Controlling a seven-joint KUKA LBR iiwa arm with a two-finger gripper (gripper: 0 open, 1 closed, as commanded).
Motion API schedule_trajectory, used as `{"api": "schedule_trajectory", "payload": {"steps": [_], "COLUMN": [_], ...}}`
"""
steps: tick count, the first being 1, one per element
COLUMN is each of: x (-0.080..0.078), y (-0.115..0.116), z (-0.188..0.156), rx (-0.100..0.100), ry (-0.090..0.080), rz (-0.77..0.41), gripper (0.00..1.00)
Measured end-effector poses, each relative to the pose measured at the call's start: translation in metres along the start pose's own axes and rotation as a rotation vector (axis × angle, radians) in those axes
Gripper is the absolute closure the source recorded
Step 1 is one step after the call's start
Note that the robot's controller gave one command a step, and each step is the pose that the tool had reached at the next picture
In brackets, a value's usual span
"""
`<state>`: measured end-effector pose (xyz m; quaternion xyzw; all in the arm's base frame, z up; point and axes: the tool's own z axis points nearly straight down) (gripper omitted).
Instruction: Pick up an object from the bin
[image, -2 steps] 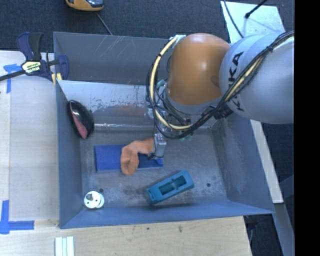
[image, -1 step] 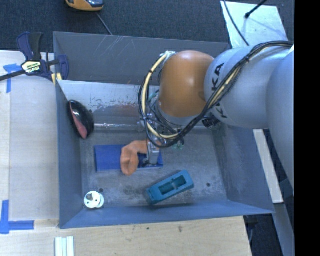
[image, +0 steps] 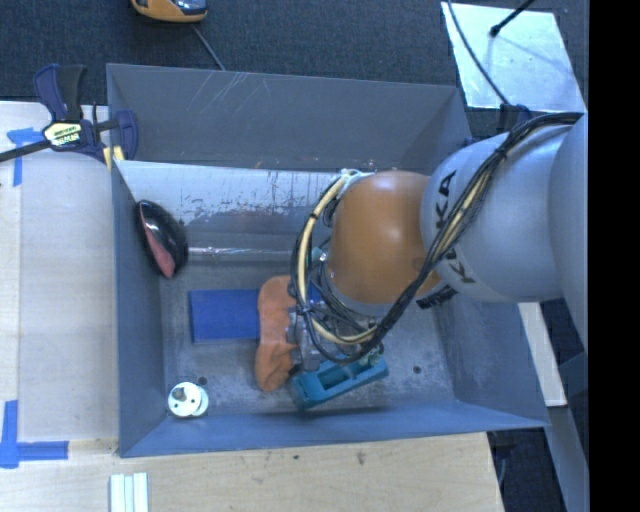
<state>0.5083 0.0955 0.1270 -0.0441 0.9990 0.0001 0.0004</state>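
Looking down from the camera view, my gripper (image: 305, 345) hangs low in the grey bin (image: 140, 350), tucked under my orange wrist cover (image: 375, 240) (whether it stands open or closed, I cannot tell). It is just beside an orange soft lump (image: 268, 350) near the bin's middle. A teal block (image: 338, 382) lies at the front wall, and a blue flat rectangle (image: 222, 315) lies left of the lump.

The wrist's orange cover (image: 375, 235) and looped cables (image: 335, 335) hide most of the hand (image: 306, 352). Just left of the hand, a lumpy orange thing (image: 270, 345) has its right side hidden behind it. A teal block (image: 345, 380) just below the hand is covered at its upper left. Well left of the hand, a white round thing (image: 187, 400) is too small to identify.
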Motion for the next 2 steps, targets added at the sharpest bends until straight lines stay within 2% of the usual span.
{"api": "schedule_trajectory", "payload": {"steps": [1,2], "x": [0.000,-0.004], "y": [0.000,0.011], "z": [0.000,-0.111], "rx": [0.000,0.000], "ry": [0.000,-0.002], "rz": [0.000,0.022], "gripper": [1.00,1.00]}}
